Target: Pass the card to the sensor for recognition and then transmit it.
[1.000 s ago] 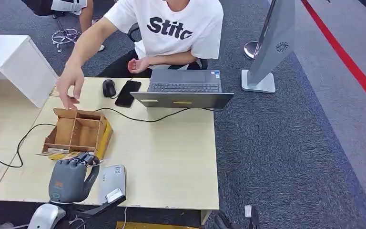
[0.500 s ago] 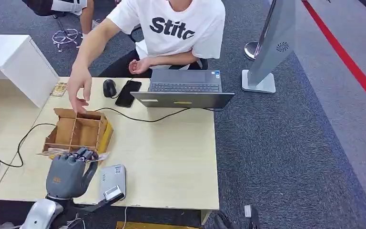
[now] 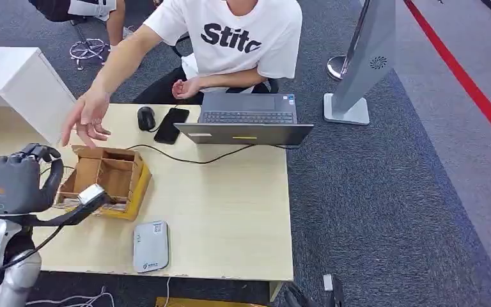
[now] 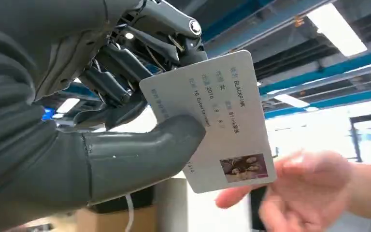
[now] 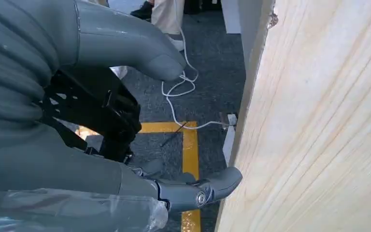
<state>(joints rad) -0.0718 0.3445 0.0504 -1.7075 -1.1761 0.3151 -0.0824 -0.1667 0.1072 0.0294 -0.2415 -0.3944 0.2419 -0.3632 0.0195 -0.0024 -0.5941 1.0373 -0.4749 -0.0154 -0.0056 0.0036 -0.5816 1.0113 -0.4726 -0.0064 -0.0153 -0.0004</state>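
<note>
My left hand is raised above the table's left end, left of the wooden box. Between its thumb and fingers it pinches a white ID card with printed text and a small photo. A person's open hand reaches over the table's far left corner and hovers close to the card, and this hand is apart from it. The grey-white card sensor lies flat near the table's front edge, right of my left arm. My right hand hangs beside the table's wooden side, fingers apart and holding nothing.
A seated person faces me across the table. A laptop, a phone and a mouse lie at the far edge. A black cable crosses the table behind the box. A white cabinet stands at far left.
My left hand has lifted from beside the sensor and swung up and to the left with the card. The person's hand has shifted left from the box toward it.
</note>
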